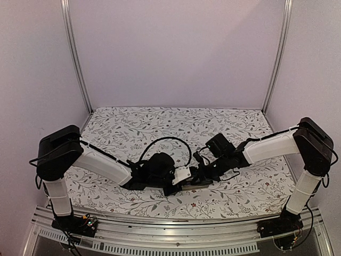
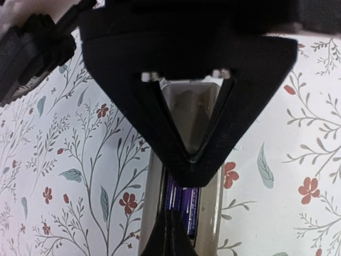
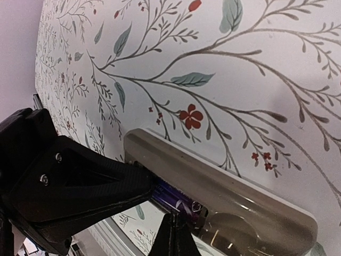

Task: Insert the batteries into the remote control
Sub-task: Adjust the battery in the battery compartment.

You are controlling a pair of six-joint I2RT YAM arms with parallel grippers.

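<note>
The remote control (image 2: 229,213) lies back-up on the floral cloth, its grey-tan back showing and the battery bay open. Two dark purple batteries (image 2: 184,202) lie side by side in the bay. They also show in the right wrist view (image 3: 184,200), inside the remote (image 3: 240,186). My left gripper (image 2: 170,237) is shut, its tip resting on the batteries. My right gripper (image 3: 173,240) is shut too, its tip on the batteries from the other side. In the top view both grippers (image 1: 178,181) (image 1: 201,175) meet over the remote (image 1: 193,186), hiding most of it.
A floral cloth (image 1: 160,125) covers the table. Metal posts (image 1: 77,58) (image 1: 277,58) stand at the back corners, and an aluminium rail (image 1: 176,226) runs along the near edge. A small white piece (image 1: 184,173) shows between the grippers; I cannot tell what it is.
</note>
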